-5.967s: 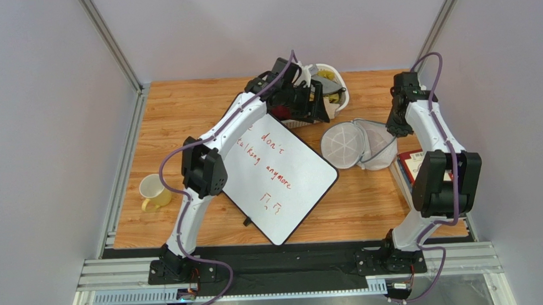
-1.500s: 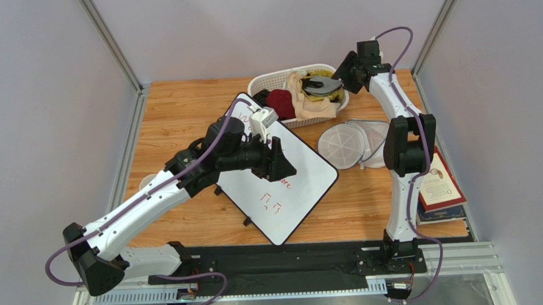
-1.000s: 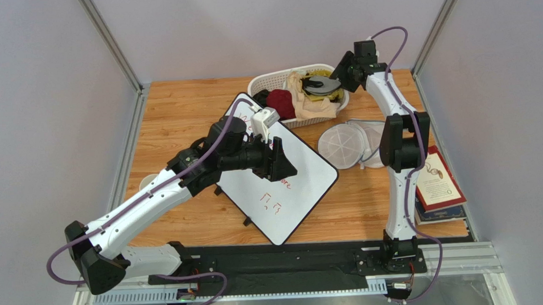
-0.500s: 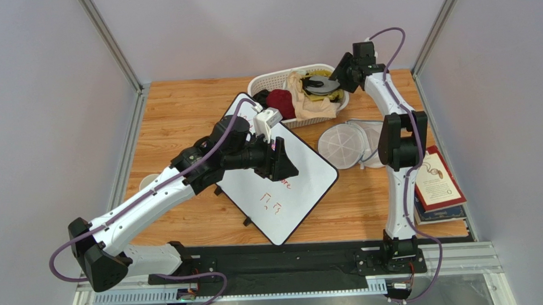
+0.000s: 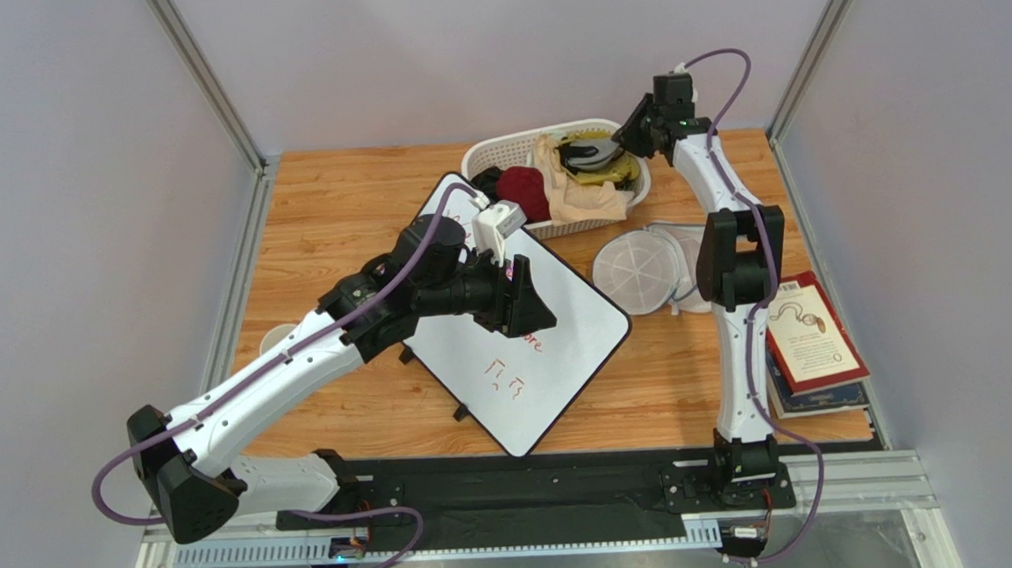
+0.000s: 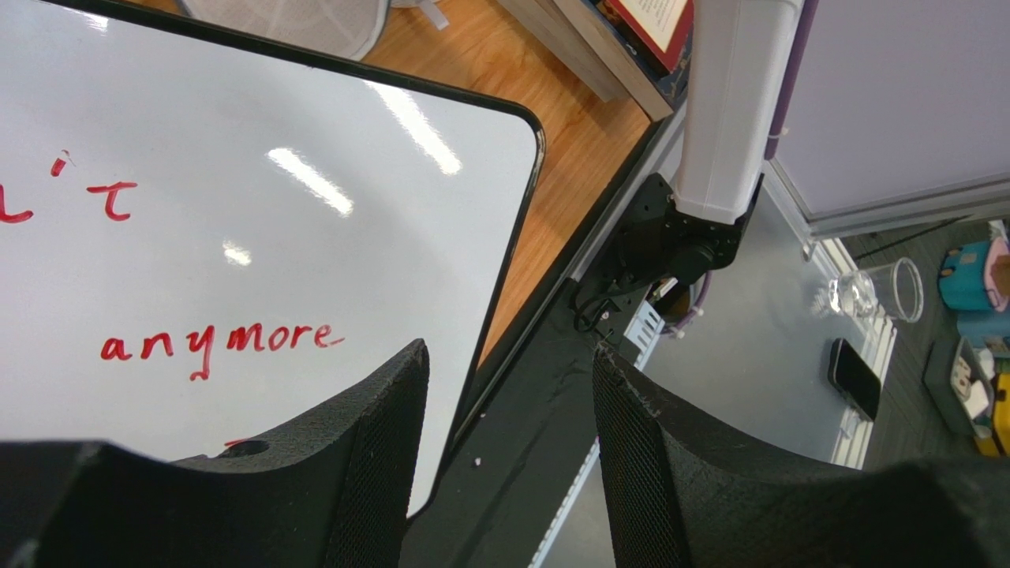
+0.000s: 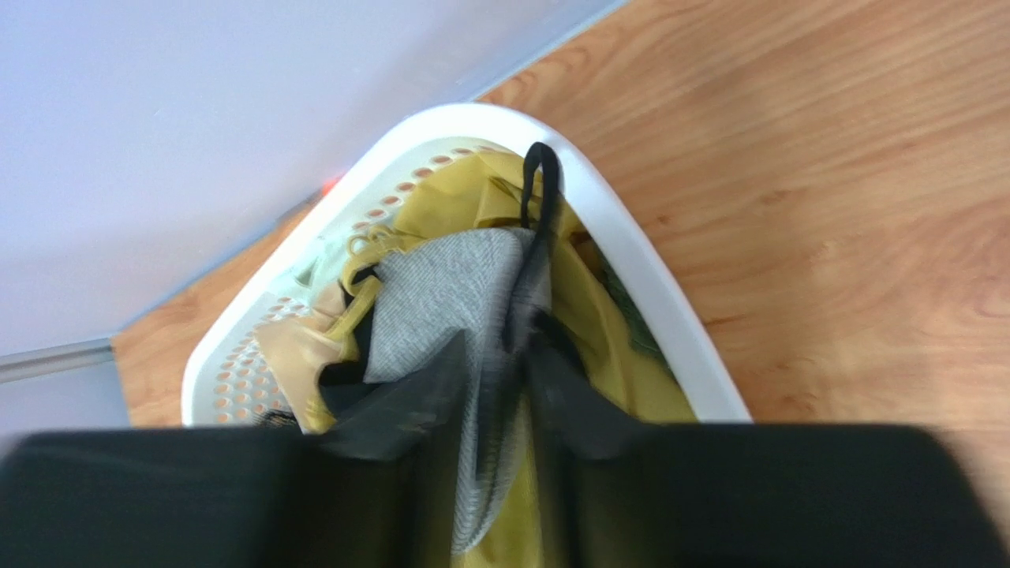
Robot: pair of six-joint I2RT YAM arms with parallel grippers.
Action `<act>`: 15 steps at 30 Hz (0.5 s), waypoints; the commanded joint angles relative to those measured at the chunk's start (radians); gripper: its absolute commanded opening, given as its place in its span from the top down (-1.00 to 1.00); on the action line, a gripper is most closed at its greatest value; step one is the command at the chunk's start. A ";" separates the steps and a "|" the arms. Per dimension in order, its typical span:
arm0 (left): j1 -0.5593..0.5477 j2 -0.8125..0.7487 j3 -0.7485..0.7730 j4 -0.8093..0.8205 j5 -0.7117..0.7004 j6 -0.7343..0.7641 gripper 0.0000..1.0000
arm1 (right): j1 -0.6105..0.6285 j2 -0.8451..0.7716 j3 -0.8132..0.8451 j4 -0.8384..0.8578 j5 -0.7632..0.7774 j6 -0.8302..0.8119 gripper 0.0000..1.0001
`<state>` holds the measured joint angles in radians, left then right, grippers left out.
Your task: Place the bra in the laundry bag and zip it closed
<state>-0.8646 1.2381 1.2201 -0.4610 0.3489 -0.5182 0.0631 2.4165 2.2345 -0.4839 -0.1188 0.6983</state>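
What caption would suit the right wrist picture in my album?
Right gripper straddles the grey bra atop yellow clothing in the white basket.

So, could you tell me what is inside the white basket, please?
In the basket, the grey bra lies atop a yellow garment, with a beige garment and a dark red garment beside them. Anything beneath these is covered.

The right fingers [image 7: 409, 408] have moved to the basket [image 7: 682, 343] and are closing on the bra [image 7: 439, 302].
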 commanded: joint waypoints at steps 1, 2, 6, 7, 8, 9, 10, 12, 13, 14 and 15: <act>-0.007 -0.026 0.033 0.009 -0.001 0.009 -0.19 | 0.010 0.021 0.073 0.087 -0.041 0.050 0.66; -0.007 -0.028 0.033 0.008 0.001 0.004 -0.19 | 0.012 0.021 0.086 0.090 -0.042 0.062 0.73; -0.007 -0.040 0.035 0.007 -0.004 -0.003 -0.19 | 0.014 -0.013 0.087 0.093 -0.058 0.092 1.00; -0.007 -0.043 0.033 0.007 -0.005 -0.006 -0.19 | 0.015 -0.043 0.076 0.096 -0.062 0.096 1.00; -0.007 -0.045 0.033 0.007 -0.005 -0.009 -0.19 | 0.014 -0.062 0.064 0.099 -0.064 0.099 1.00; -0.007 -0.046 0.033 0.007 -0.005 -0.016 -0.19 | 0.014 -0.080 0.042 0.105 -0.062 0.102 1.00; -0.007 -0.046 0.032 0.008 -0.005 -0.019 -0.18 | 0.014 -0.117 0.034 0.105 -0.065 0.104 1.00; -0.014 -0.046 0.030 0.012 -0.010 -0.028 -0.18 | 0.009 -0.151 0.019 0.110 -0.067 0.104 1.00; -0.017 -0.046 0.029 0.015 -0.013 -0.029 -0.18 | 0.010 -0.180 0.016 0.110 -0.073 0.101 1.00; -0.022 -0.046 0.030 0.015 -0.016 -0.029 -0.18 | 0.009 -0.191 0.016 0.111 -0.077 0.099 1.00; -0.031 -0.046 0.029 0.019 -0.022 -0.031 -0.18 | 0.009 -0.203 0.016 0.107 -0.079 0.099 1.00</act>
<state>-0.8715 1.2160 1.2201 -0.4633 0.3405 -0.5331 0.0650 2.3730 2.2368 -0.4431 -0.1642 0.7822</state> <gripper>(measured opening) 0.589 0.023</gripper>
